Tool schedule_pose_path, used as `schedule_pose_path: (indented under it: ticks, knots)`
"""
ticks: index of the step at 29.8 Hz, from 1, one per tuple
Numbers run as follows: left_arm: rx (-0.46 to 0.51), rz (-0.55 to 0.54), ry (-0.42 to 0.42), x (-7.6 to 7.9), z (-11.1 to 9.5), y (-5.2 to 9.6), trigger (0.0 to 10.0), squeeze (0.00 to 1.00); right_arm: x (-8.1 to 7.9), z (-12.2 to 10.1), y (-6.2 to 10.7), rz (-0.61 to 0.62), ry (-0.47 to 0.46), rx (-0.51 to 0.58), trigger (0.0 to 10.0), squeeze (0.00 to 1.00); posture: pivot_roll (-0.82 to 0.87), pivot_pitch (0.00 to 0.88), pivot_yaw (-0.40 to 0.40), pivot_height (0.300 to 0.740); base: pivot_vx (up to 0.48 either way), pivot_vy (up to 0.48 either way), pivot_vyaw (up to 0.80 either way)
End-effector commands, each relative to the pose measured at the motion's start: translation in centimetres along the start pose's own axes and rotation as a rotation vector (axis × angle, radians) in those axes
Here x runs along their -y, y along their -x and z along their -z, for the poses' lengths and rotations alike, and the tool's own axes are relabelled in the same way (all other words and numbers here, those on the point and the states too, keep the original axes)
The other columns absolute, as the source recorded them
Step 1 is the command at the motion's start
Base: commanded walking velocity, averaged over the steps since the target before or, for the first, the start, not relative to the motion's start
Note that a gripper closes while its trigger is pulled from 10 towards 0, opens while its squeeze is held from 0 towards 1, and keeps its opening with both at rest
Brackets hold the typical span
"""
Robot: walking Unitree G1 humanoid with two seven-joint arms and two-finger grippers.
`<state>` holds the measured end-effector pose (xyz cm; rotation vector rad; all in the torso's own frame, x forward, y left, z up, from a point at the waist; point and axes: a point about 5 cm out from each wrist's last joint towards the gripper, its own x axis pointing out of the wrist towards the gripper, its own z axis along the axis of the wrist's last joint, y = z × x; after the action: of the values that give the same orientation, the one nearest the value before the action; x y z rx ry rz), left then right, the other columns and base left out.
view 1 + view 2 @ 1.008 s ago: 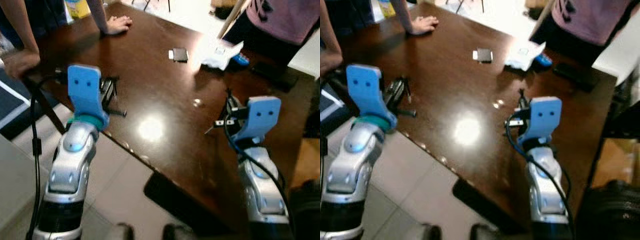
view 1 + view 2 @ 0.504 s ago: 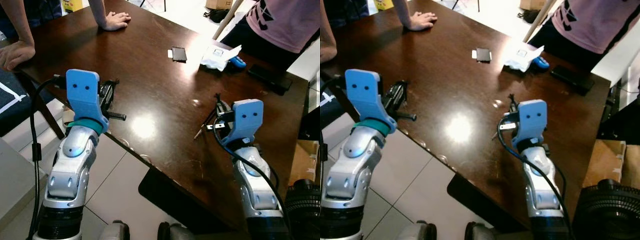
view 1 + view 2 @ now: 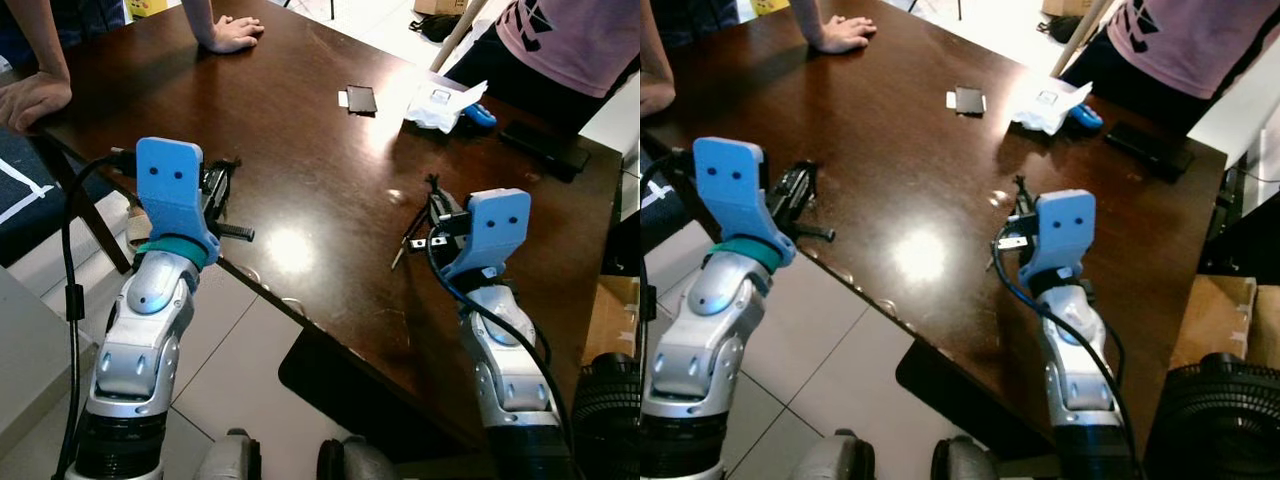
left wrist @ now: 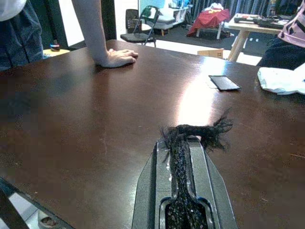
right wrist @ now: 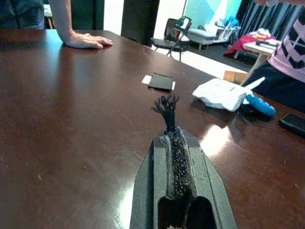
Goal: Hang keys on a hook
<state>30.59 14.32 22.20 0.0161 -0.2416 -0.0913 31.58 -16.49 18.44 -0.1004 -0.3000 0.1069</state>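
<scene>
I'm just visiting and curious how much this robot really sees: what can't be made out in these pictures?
- Small flat dark thing mid-table: too small to identify in the eye views.
- White bundle beside a blue object: crumpled, contents hidden.
- Both people: cut off by the frame edges; one hand rests on the table.
- Keys or hook: none can be made out.

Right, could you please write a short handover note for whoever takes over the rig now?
Left claw: shut, above the near left edge of the dark brown wooden table.
Right claw: shut, above the table's near right part.
Keys and hook: not located yet.
Done: nothing.
Left: find keys, grasp, hang them.
A person's hand rests on the far left corner.
</scene>
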Motion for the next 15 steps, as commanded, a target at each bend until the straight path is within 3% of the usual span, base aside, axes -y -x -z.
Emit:
schedule_pose_path:
  ticks: [1, 4, 15]
  knots:
    - [-0.004, 0.004, -0.008, 0.24, 0.08, 0.15, 10.0, 0.0, 0.34, 0.43, 0.01, 0.014, -0.023, -0.023, 10.0, 0.0, 0.08, 0.098, 0.021, 0.66, 0.0, 0.0, -0.54]
    - [-0.004, 0.005, -0.009, 0.25, 0.09, 0.16, 10.0, 0.0, 0.32, 0.41, -0.02, 0.013, -0.029, -0.022, 10.0, 0.0, 0.08, 0.098, 0.021, 0.664, 0.0, 0.0, -0.51]
    - [-0.003, 0.004, -0.02, 0.1, -0.06, 0.13, 10.0, 0.0, 0.47, 0.44, -0.21, 0.033, -0.047, -0.017, 10.0, 0.0, 0.09, 0.094, 0.03, 0.706, 0.0, 0.0, 0.0]
